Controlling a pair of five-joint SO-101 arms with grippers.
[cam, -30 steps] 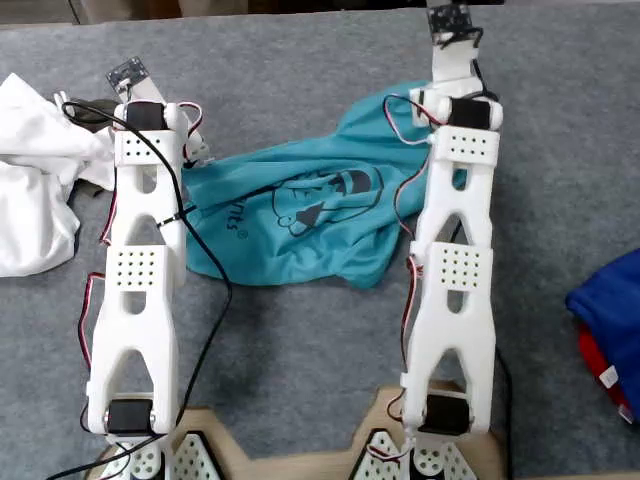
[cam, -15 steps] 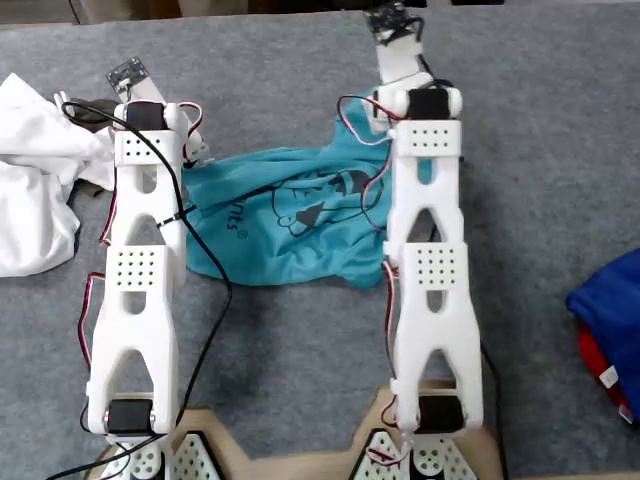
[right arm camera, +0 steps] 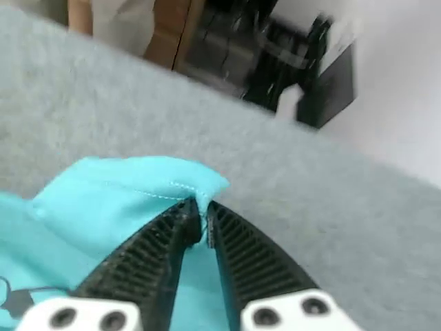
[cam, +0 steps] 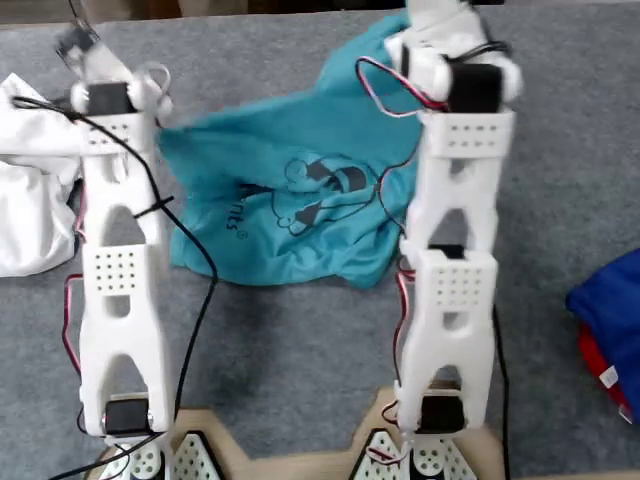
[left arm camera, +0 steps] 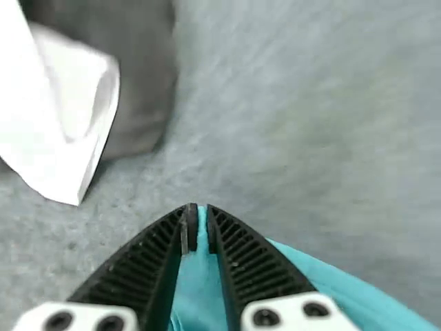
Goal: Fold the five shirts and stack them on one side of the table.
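- We see the teal shirt [cam: 290, 200] lying in the upper middle of the high view, on the grey table [cam: 300, 340], between both arms.
- The left gripper [left arm camera: 195, 221] is clamped on its edge.
- The right gripper [right arm camera: 202, 214] is pinched on a hemmed corner.
- White cloth [cam: 35, 190] lies at the left edge and a blue garment [cam: 610, 300] at the right edge.

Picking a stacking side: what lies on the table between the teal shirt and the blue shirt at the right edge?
High view: past the right arm, bare grey cloth lies between the teal shirt and the blue shirt.
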